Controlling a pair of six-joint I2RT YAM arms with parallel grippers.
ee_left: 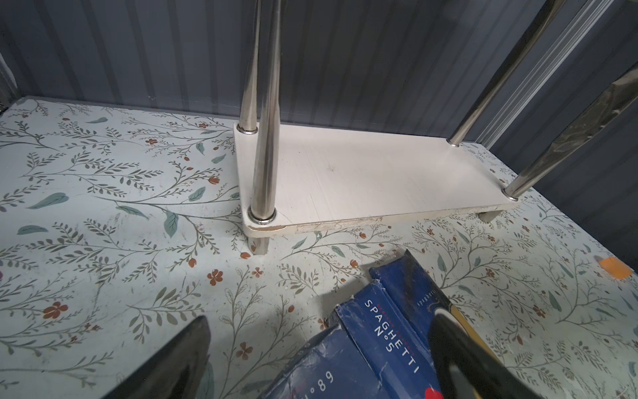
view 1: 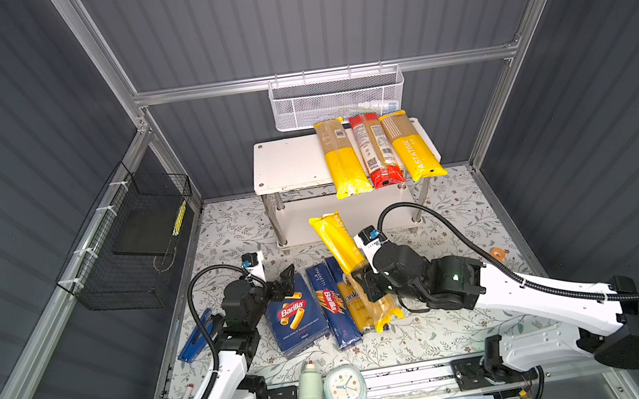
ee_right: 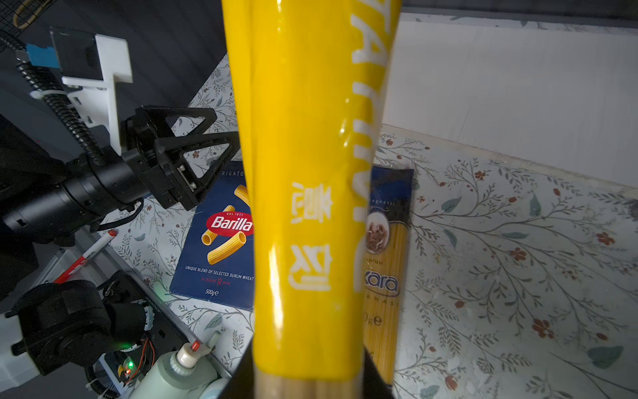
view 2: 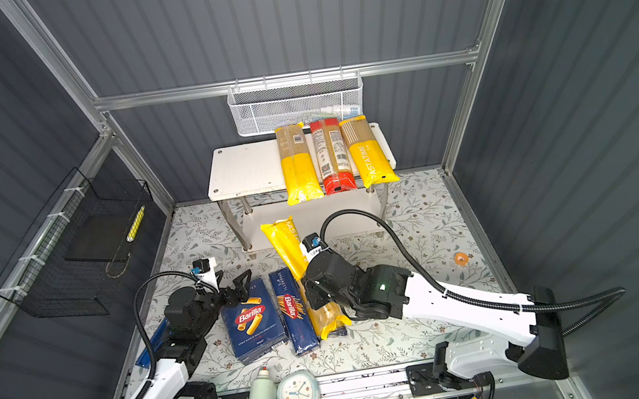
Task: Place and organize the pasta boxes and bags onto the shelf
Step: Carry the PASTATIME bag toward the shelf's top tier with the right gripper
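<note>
Right end effector [view 1: 363, 282]: it gripped narrowly the yellow bag [view 1: 336, 240], tilted above the bench, near the shelf [view 1: 288, 162].
Left end effector [view 1: 284, 282]: jaws wide, empty, over the wide Barilla box [view 1: 293, 317].
Advice: I would lift it higher, level it, then lay it on the bare part of the top board.
Hidden: the bag covered the right fingertips, and its ends were cut off in the wrist view.

Three bags [view 1: 376, 151] atop shelf [view 1: 288, 162], Barilla boxes [view 1: 295, 317] lying flat, yellow bag [view 1: 333, 240] held tilted
</note>
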